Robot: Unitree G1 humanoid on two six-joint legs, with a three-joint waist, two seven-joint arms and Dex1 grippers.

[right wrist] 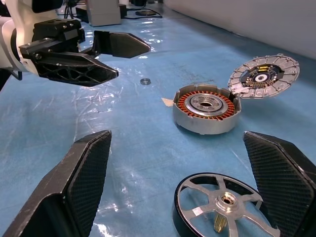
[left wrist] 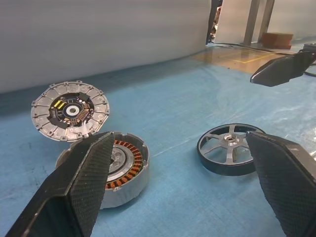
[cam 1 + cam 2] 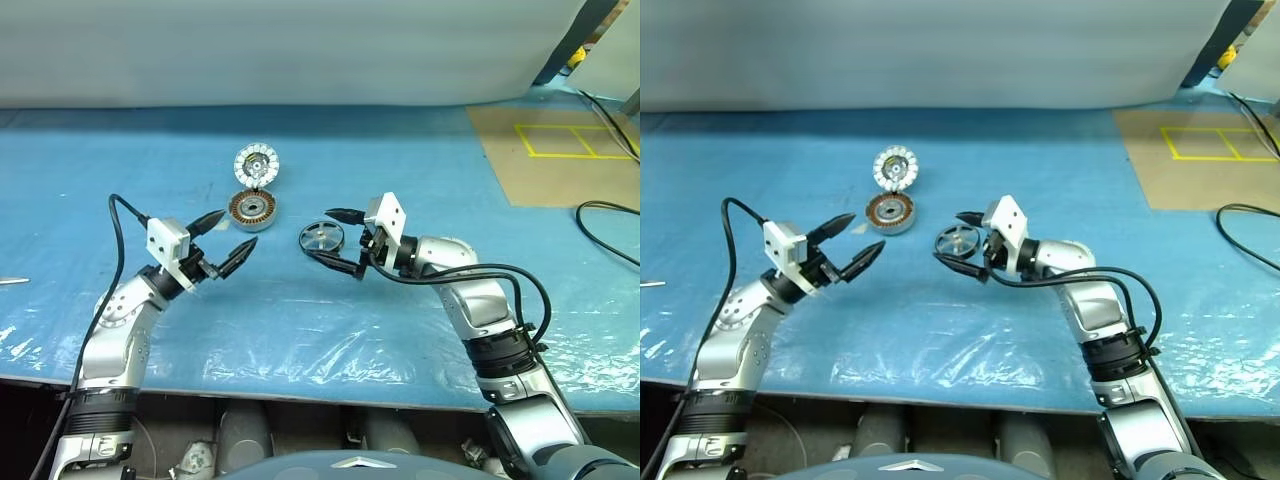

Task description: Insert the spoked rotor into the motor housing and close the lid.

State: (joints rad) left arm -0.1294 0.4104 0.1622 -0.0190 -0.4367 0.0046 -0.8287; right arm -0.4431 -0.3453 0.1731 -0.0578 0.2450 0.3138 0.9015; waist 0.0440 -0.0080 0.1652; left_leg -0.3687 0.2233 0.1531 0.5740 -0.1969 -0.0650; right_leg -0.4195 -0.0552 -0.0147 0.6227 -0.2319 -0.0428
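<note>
Motor parts on blue sheeted table (image 3: 400, 170): two grippers, housing, lid, rotor.

Right gripper (image 3: 334, 239), jaws wide and empty, straddles the spoked rotor (image 3: 321, 238) lying flat between its fingertips; it is the nearer arm. Left gripper (image 3: 224, 238), wide, empty, hovers just beside the motor housing (image 3: 252, 210), windings up. Lid (image 3: 257, 164) leans against the housing's far rim, segmented face showing.

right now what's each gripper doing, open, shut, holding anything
left gripper: open, holding nothing, in the air short of the motor housing.
right gripper: open, a finger on either side of the spoked rotor, not closed on it.
</note>
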